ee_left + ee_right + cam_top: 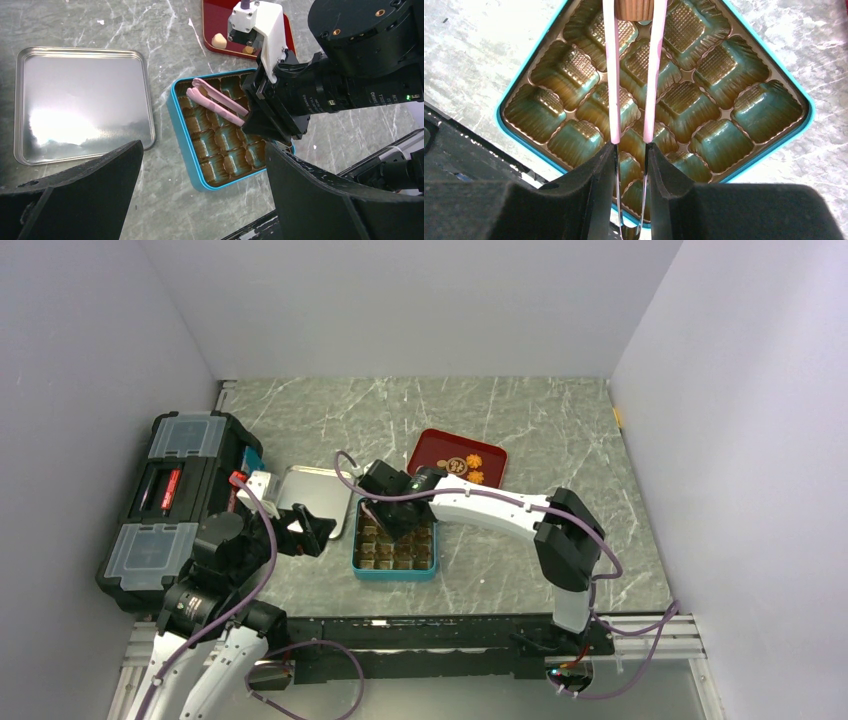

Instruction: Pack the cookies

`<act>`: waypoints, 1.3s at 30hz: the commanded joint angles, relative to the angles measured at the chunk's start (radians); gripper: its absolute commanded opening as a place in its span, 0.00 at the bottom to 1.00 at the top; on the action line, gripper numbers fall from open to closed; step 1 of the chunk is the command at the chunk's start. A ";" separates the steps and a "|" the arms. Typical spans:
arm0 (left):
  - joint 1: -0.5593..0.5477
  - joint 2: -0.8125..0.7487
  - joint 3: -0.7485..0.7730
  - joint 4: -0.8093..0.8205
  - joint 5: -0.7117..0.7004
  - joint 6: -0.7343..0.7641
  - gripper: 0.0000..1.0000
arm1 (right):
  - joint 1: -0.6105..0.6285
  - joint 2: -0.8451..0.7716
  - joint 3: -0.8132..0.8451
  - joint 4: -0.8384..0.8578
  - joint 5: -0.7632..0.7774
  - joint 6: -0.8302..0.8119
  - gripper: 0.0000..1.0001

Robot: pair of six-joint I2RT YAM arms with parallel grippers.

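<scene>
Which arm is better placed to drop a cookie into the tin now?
Right. The right jaws are shut on the pink tongs, which pinch a tan cookie over the teal tin. The left jaws are open and hold nothing, beside the tin.

The top view looks steeply down from behind the arm bases across the whole worktop (560, 430). The left wrist view looks down from the left, nearby; the right wrist view hangs closest. All share the teal tin (393, 576).
</scene>
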 commanded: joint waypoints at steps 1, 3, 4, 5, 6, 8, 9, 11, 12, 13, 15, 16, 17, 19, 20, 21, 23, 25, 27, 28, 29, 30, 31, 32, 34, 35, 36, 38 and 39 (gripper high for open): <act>0.005 -0.010 0.018 0.024 0.018 0.001 0.99 | -0.005 -0.003 0.051 0.022 -0.009 -0.004 0.18; 0.006 -0.010 0.018 0.023 0.017 0.001 0.99 | -0.006 -0.001 0.054 0.022 -0.006 -0.003 0.19; 0.005 -0.010 0.018 0.023 0.017 0.000 0.99 | -0.006 -0.001 0.054 0.023 -0.007 -0.002 0.19; 0.005 -0.010 0.018 0.023 0.018 0.001 0.99 | -0.006 -0.001 0.054 0.024 -0.008 -0.002 0.20; 0.005 -0.010 0.018 0.023 0.017 0.001 0.99 | -0.006 0.000 0.054 0.025 -0.008 -0.001 0.20; 0.005 -0.010 0.017 0.024 0.018 0.001 0.99 | -0.011 0.003 0.057 0.022 -0.008 0.000 0.21; 0.005 -0.010 0.018 0.024 0.018 0.000 0.99 | -0.010 0.003 0.058 0.022 -0.008 0.001 0.22; 0.005 -0.010 0.018 0.024 0.017 0.001 0.99 | -0.011 0.003 0.059 0.024 -0.008 0.001 0.22; 0.005 -0.010 0.018 0.024 0.017 0.001 0.99 | -0.011 0.004 0.059 0.026 -0.009 0.000 0.22; 0.005 -0.010 0.018 0.024 0.017 0.000 0.99 | -0.013 0.005 0.061 0.027 -0.009 0.001 0.23; 0.005 -0.010 0.019 0.023 0.018 0.001 0.99 | -0.013 0.008 0.063 0.027 -0.009 0.002 0.23; 0.005 -0.009 0.019 0.022 0.018 0.001 0.99 | -0.015 0.009 0.064 0.027 -0.009 0.002 0.23; 0.005 -0.010 0.018 0.022 0.017 0.001 0.99 | -0.015 0.009 0.064 0.027 -0.011 0.004 0.24; 0.005 -0.010 0.018 0.022 0.017 0.001 0.99 | -0.016 0.011 0.065 0.028 -0.015 0.004 0.25; 0.005 -0.011 0.018 0.022 0.017 0.000 0.99 | -0.016 0.011 0.065 0.028 -0.016 0.005 0.26; 0.005 -0.011 0.018 0.022 0.017 0.000 0.99 | -0.016 0.011 0.066 0.026 -0.015 0.005 0.28; 0.005 -0.010 0.019 0.022 0.018 0.001 0.99 | -0.015 0.009 0.065 0.026 -0.014 0.005 0.32; 0.005 -0.011 0.019 0.022 0.017 0.001 0.99 | -0.017 0.009 0.066 0.027 -0.014 0.007 0.33; 0.005 -0.011 0.019 0.022 0.018 0.001 0.99 | -0.015 0.010 0.063 0.028 -0.014 0.008 0.34; 0.005 -0.010 0.019 0.022 0.017 0.001 0.99 | -0.016 0.009 0.063 0.028 -0.014 0.010 0.35; 0.006 -0.011 0.018 0.022 0.018 0.001 0.99 | -0.016 0.009 0.061 0.028 -0.014 0.010 0.36; 0.005 -0.010 0.018 0.023 0.017 0.001 0.99 | -0.016 0.010 0.060 0.029 -0.015 0.010 0.37; 0.005 -0.010 0.018 0.023 0.018 0.001 0.99 | -0.015 0.010 0.060 0.028 -0.016 0.010 0.37; 0.005 -0.009 0.018 0.022 0.017 0.000 0.99 | -0.016 0.009 0.060 0.029 -0.018 0.010 0.37; 0.005 -0.009 0.019 0.022 0.017 0.001 0.99 | -0.015 0.008 0.059 0.030 -0.017 0.010 0.37; 0.005 -0.010 0.019 0.022 0.017 0.000 0.99 | -0.015 0.007 0.060 0.030 -0.016 0.010 0.37; 0.005 -0.010 0.019 0.022 0.018 -0.001 0.99 | -0.016 0.008 0.061 0.029 -0.016 0.010 0.37; 0.005 -0.009 0.019 0.022 0.018 0.001 0.99 | -0.015 0.004 0.065 0.027 -0.015 0.010 0.37; 0.005 -0.008 0.019 0.022 0.017 0.001 0.99 | -0.016 0.002 0.068 0.025 -0.016 0.009 0.37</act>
